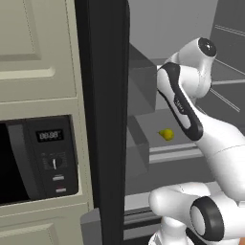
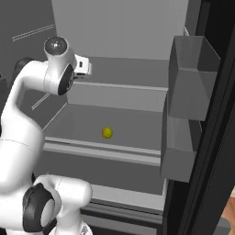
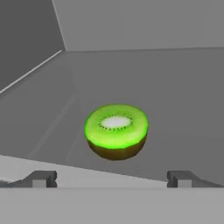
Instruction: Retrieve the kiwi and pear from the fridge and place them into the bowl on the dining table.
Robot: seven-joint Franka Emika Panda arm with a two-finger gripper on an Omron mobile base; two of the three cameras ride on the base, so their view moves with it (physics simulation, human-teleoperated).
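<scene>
Fridge (image 2: 193, 92) stands open. Gripper (image 3: 111, 178) reaches onto an upper shelf, jaws wide and empty, kiwi (image 3: 116, 130) just ahead between the fingertips, ungrasped. Pear (image 2: 107, 132) sits on the shelf below. By my reckoning, both fruits remain to fetch.

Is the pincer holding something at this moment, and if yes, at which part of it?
Nothing is held. The pincer is open, and the kiwi lies on the fridge shelf ahead of its fingertips, untouched.
</scene>
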